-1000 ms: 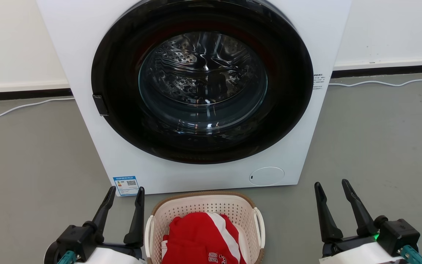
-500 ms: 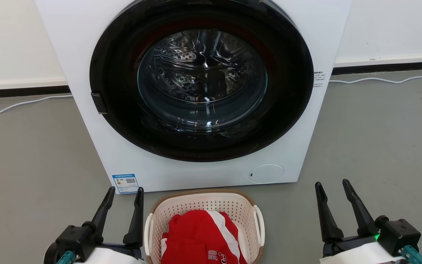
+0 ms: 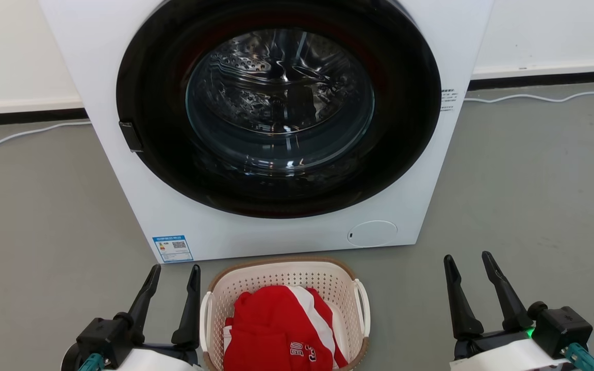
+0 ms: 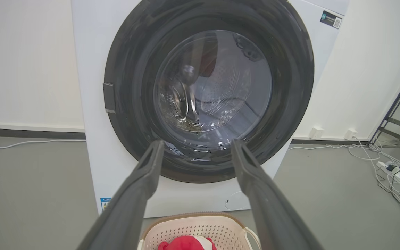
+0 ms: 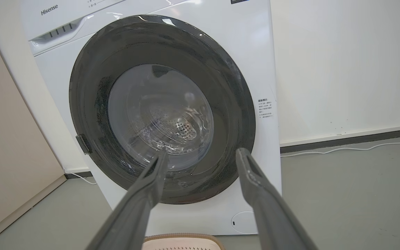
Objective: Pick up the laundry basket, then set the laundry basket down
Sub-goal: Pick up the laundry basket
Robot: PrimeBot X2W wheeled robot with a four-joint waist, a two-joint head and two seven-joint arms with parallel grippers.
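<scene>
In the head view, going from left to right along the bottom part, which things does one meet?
left pincer → laundry basket → right pincer

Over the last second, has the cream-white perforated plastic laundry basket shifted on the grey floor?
No. The laundry basket keeps its gap to the blue label on the white washing machine; both slid up the head view together, so the camera moved.
</scene>
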